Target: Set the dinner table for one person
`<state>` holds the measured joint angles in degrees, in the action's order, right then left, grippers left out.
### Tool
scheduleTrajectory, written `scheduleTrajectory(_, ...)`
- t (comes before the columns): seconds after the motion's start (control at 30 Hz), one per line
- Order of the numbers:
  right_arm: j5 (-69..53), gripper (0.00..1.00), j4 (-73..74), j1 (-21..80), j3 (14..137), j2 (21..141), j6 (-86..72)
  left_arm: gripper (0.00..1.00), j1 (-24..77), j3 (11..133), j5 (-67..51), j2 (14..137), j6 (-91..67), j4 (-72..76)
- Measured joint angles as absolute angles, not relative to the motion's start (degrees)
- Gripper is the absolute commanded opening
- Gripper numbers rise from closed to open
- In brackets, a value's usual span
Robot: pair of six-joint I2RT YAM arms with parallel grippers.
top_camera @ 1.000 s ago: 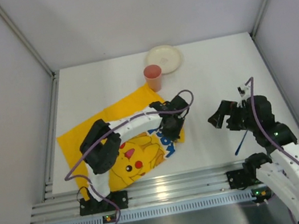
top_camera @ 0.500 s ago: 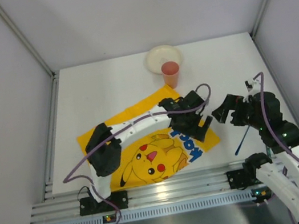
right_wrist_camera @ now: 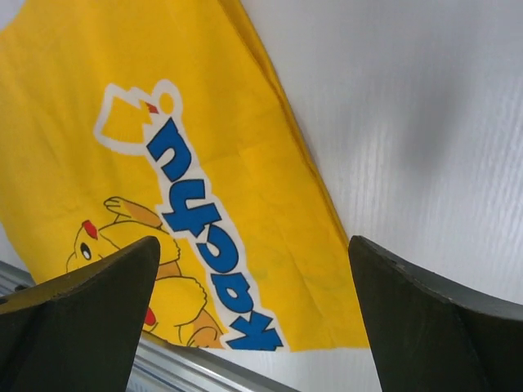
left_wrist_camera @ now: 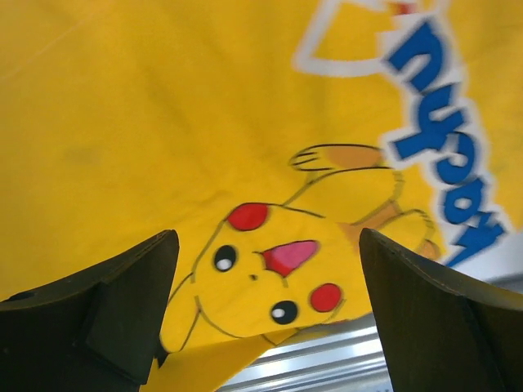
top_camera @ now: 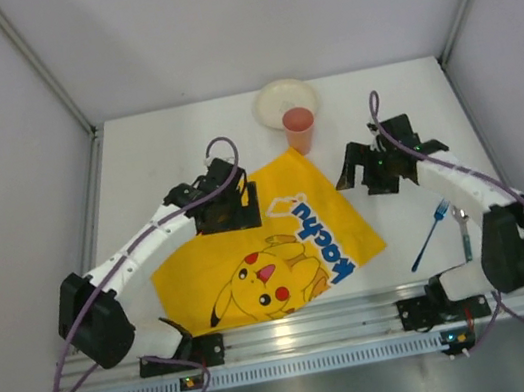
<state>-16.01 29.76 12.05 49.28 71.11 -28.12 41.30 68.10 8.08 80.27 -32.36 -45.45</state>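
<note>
The left arm has let go of the yellow cartoon-printed cloth placemat [top_camera: 263, 257]. The left tool [top_camera: 243, 204] now hangs over the placemat's far left edge and the right tool [top_camera: 365, 178] just off its far right edge, both spread and empty. The large plain white matte counter [top_camera: 163, 152] lies beneath the placemat with its long axis running left to right. Grey walls [top_camera: 211, 22] enclose it beyond the placemat.

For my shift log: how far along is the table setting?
Done: the mat lies spread on the table. In hand: nothing; left end effector and right end effector hover open by its far edges. Left: plate, cup and fork not yet on the mat.
</note>
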Motion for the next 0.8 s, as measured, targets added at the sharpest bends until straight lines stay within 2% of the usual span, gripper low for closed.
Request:
scheduleTrajectory(0.13,-18.1,1.00,27.9,13.2,58.0,88.1,-25.9,0.96,35.4,61.1,8.7,79.1,-34.0,-48.6)
scheduleTrajectory(0.33,-19.7,1.00,25.5,14.0,74.2,105.1,-23.2,0.98,34.6,59.4,8.9,72.7,-36.4,-49.8)
scheduleTrajectory(0.43,-20.7,0.97,24.6,14.8,79.3,111.1,-22.3,0.98,34.3,57.4,10.6,70.2,-39.0,-50.0)
scheduleTrajectory(0.5,-21.4,0.90,24.0,15.9,81.6,114.8,-22.0,0.98,33.5,55.0,11.5,69.7,-40.5,-50.2)
scheduleTrajectory(0.53,-21.9,0.85,23.9,16.7,82.3,116.6,-21.9,0.98,32.9,53.6,11.7,69.8,-41.1,-50.2)
scheduleTrajectory(0.57,-23.0,0.72,23.7,17.3,83.2,117.3,-21.9,0.98,32.2,52.3,11.8,70.0,-41.7,-50.3)
scheduleTrajectory(0.63,-23.3,0.60,22.7,18.8,84.0,117.9,-21.6,0.98,30.9,50.1,11.9,70.5,-42.5,-50.4)
scheduleTrajectory(0.67,-23.5,0.41,22.5,19.5,84.1,118.2,-21.4,0.98,30.2,49.1,11.9,70.9,-43.0,-50.4)
scheduleTrajectory(0.7,-23.5,0.30,22.5,20.0,84.0,118.6,-20.9,0.98,29.8,48.4,11.9,71.3,-43.2,-50.2)
scheduleTrajectory(0.73,-23.5,0.08,22.8,20.6,83.6,119.0,-21.2,0.98,29.3,47.9,11.8,72.0,-43.4,-50.2)
scheduleTrajectory(0.77,-23.2,0.00,22.5,20.8,83.1,119.0,-20.6,0.98,28.9,47.6,11.7,72.6,-43.4,-49.9)
scheduleTrajectory(0.8,-22.8,0.00,22.4,20.8,82.2,119.0,-20.7,0.98,28.6,47.5,11.5,73.1,-43.4,-49.5)
